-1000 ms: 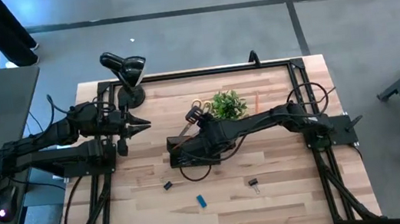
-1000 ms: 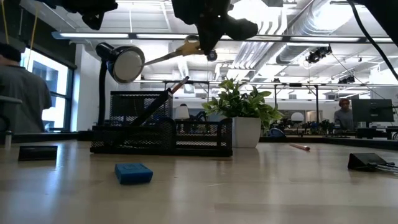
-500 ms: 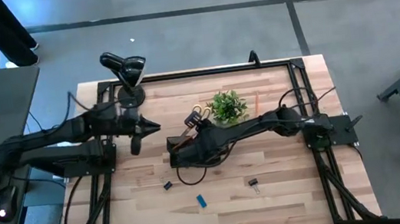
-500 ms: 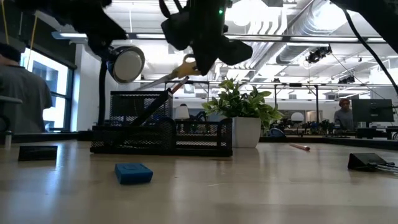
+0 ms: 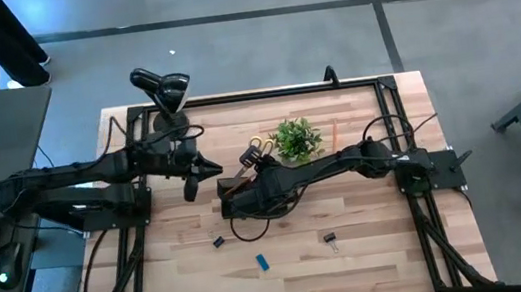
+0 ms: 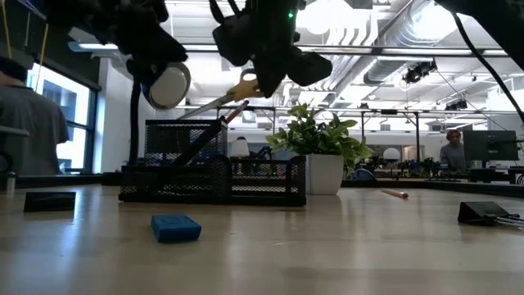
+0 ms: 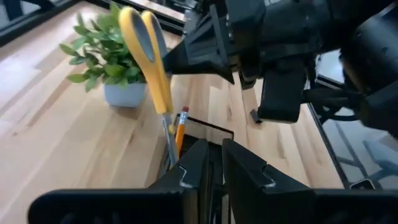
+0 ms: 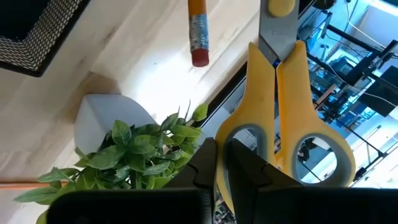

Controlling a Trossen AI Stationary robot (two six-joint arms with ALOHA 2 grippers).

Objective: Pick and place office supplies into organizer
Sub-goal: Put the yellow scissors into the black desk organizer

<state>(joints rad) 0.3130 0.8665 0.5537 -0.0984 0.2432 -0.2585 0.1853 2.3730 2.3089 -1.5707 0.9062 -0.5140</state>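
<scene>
The yellow-handled scissors (image 5: 258,148) (image 6: 223,95) hang in my right gripper (image 5: 261,162) (image 8: 219,157), which is shut on them above the black mesh organizer (image 5: 243,197) (image 6: 213,170). The blades slant down toward its taller compartment, where an orange pencil (image 8: 198,28) (image 7: 181,129) stands with its eraser end up. My left gripper (image 5: 210,166) (image 7: 215,163) is shut and hovers just left of the organizer, touching nothing. On the table lie a blue eraser (image 5: 262,261) (image 6: 175,228), two black binder clips (image 5: 219,240) (image 5: 330,242) and an orange pencil (image 5: 334,134). My right gripper pinches the rim of one handle loop (image 8: 225,144) of the scissors between its two fingers (image 8: 245,165). The scissors are lifted clear and tilted, handles up by the gripper and blades (image 6: 201,105) slanting down toward the organizer.
A green potted plant (image 5: 297,138) (image 6: 321,156) stands just right of the organizer. A black gooseneck lamp (image 5: 162,90) (image 6: 168,84) rises at the far left corner. Bare wooden tabletop (image 5: 375,252) lies toward the near edge. People sit in the room beyond the table.
My left gripper has moved toward the table's right, closing on the organizer and the scissors. My right gripper came down a little with the scissors and tipped their blades lower toward the organizer, then held about still.
</scene>
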